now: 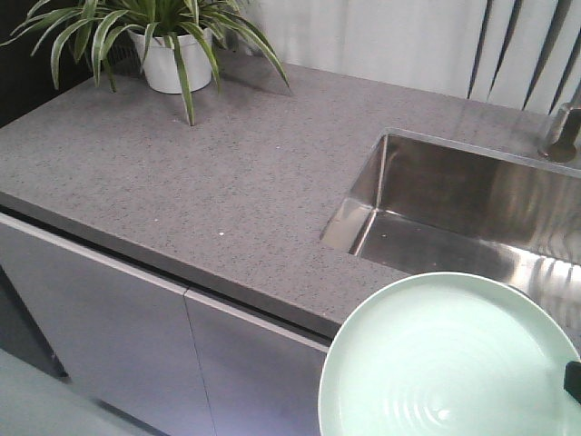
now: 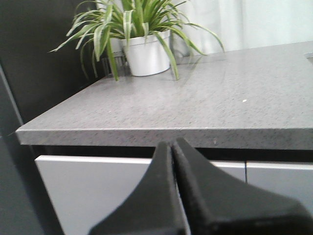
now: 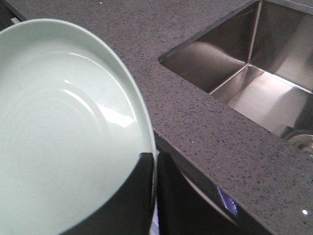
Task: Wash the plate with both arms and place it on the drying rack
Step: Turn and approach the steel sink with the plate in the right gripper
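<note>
Greenery fills the white pot (image 1: 168, 64) at the far left back of the grey speckled countertop (image 1: 182, 182). It holds a plant (image 1: 118, 27) whose long striped leaves spill over the rim, a few drooping down to the stone. Lower on that side, the left gripper (image 2: 172, 145) hangs in front of the counter's edge, a little above the height of the countertop. Its two black fingers are pressed together with nothing between them. Further right, the steel sink (image 1: 454, 209) is set into the counter; its basin shows shiny metal walls and floor, and from the right wrist I can make out a round drain (image 3: 301, 139) down in it. Nearer me, the mint-green plate (image 1: 445, 363) is held in the air just out from the counter's front edge, by the sink's near corner, its shallow well carrying only glare and faint rings. The right gripper (image 3: 155, 159) pinches the plate's rim, one black finger (image 3: 127, 200) lying on the upper face and the other tucked beneath. From the front only a dark tip shows at the plate's right edge. Behind the sink, at the far right, stands the base of a metal tap (image 1: 563, 136).
</note>
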Motion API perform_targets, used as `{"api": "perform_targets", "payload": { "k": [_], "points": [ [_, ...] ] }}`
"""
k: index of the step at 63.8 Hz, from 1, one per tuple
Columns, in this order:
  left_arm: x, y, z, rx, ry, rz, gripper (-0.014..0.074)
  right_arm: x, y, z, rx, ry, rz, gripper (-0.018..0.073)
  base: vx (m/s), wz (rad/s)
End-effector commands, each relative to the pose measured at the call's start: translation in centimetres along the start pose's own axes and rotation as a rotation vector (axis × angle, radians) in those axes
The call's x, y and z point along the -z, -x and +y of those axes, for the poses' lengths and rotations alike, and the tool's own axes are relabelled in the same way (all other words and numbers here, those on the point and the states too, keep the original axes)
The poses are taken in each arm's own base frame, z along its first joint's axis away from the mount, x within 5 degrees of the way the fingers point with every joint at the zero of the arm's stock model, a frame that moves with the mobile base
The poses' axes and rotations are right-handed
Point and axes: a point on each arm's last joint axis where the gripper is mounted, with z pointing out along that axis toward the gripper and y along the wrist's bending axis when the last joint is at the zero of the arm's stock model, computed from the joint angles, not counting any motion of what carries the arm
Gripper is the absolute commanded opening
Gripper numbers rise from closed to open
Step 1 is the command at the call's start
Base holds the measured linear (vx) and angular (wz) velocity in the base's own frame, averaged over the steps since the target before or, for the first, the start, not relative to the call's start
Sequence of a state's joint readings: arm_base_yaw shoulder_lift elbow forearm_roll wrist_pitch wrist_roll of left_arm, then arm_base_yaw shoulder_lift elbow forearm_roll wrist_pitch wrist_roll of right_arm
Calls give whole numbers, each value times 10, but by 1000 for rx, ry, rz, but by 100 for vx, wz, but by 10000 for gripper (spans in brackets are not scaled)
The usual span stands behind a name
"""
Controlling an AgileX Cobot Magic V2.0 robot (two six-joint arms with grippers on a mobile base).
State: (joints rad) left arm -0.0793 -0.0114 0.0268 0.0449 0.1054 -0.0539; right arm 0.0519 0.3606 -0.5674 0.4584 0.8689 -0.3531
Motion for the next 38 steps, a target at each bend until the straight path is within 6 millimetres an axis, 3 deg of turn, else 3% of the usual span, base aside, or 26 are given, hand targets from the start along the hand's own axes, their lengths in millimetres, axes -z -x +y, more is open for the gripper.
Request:
{"api": "perform_targets", "payload": {
  "k": [1, 38],
  "points": [
    [3, 16, -1, 10, -11, -116, -6, 3, 12, 0, -8, -11, -80, -4, 6, -27],
    [3, 16, -1, 10, -11, -116, -6, 3, 12, 0, -8, -11, -80, -4, 5, -28]
  ]
}}
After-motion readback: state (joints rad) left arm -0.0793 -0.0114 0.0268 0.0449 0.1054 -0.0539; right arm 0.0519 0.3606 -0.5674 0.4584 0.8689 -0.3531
